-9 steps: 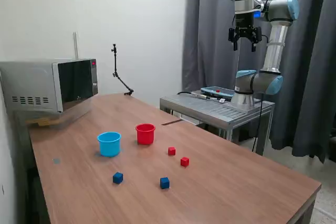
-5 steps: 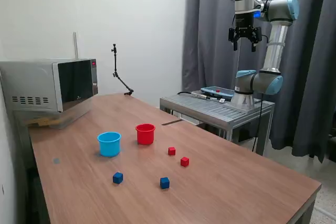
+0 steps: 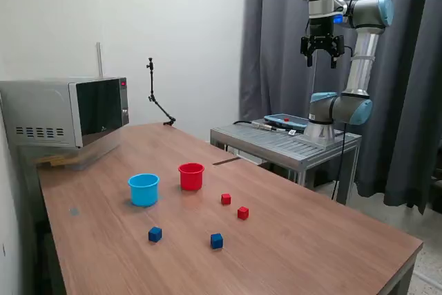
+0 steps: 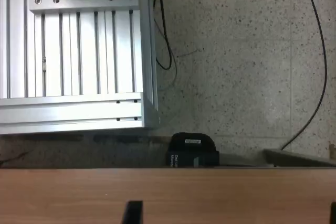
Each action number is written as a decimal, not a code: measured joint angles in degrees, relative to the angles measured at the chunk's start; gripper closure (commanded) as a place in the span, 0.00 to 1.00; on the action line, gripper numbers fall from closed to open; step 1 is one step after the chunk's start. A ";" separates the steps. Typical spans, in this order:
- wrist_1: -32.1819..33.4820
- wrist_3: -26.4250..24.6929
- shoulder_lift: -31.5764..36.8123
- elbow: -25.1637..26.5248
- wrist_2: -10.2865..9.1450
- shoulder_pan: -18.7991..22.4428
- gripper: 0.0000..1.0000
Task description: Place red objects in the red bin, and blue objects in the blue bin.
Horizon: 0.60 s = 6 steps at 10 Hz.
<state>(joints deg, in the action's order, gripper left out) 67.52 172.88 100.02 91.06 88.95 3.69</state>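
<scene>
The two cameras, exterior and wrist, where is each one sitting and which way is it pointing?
Exterior view: off the arm, facing across the wooden table toward the arm on its metal stand; the gripper hangs high with fingers spread.
Wrist view: on the wrist, looking straight down at the stand, speckled floor and table edge; only dark fingertips show.
Shared: stand and table.

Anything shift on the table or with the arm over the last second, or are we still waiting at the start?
Nothing visibly changed. The gripper stays high above the metal stand, open and empty. Both red cubes, both blue cubes, the red cup and the light blue cup sit where they were.
</scene>
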 measured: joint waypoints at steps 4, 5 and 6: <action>0.06 0.00 -0.01 -0.16 0.07 -0.13 0.00; 0.34 -0.03 -0.03 -0.34 0.02 -0.15 0.00; 0.96 -0.03 -0.14 -0.55 -0.03 -0.20 0.00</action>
<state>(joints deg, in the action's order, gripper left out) 68.48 172.85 99.88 90.50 88.91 3.50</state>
